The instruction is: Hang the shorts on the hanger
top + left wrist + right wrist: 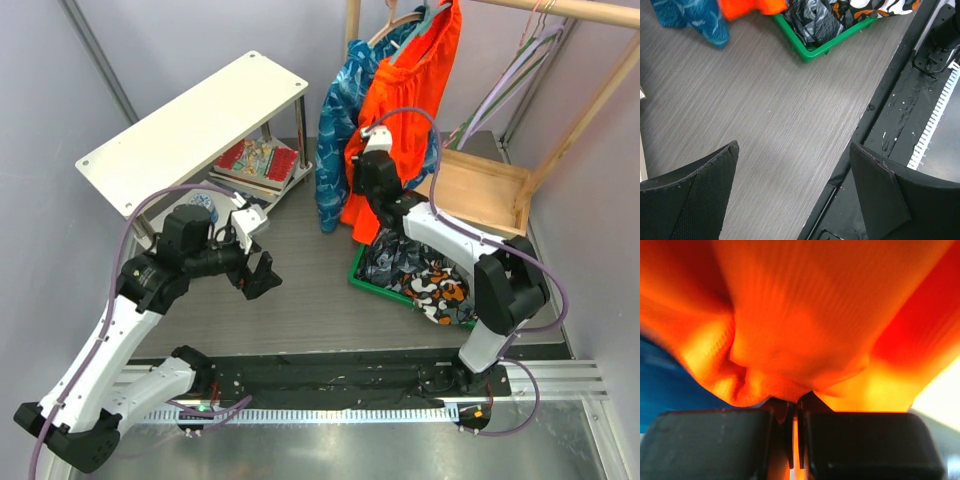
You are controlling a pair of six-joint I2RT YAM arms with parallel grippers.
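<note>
The orange-red shorts [412,80] hang from the rail at the back, reaching down to the green basket. A small bit of the teal hanger [430,12] shows at their top; the rest of it is hidden by fabric. My right gripper [376,150] is pressed against the left side of the shorts and is shut on a fold of their fabric [805,315], with the fingertips [790,407] pinching the cloth. My left gripper [262,275] hovers open and empty over the grey table, its fingers [700,190] wide apart. The shorts' lower edge [750,6] shows far off in the left wrist view.
A blue leaf-patterned garment [340,130] hangs just left of the shorts. A green basket [362,272] of dark patterned clothes sits below. A wooden box [480,190] is at the right, lilac hangers [520,60] on the rail, and a white shelf [190,120] at the back left.
</note>
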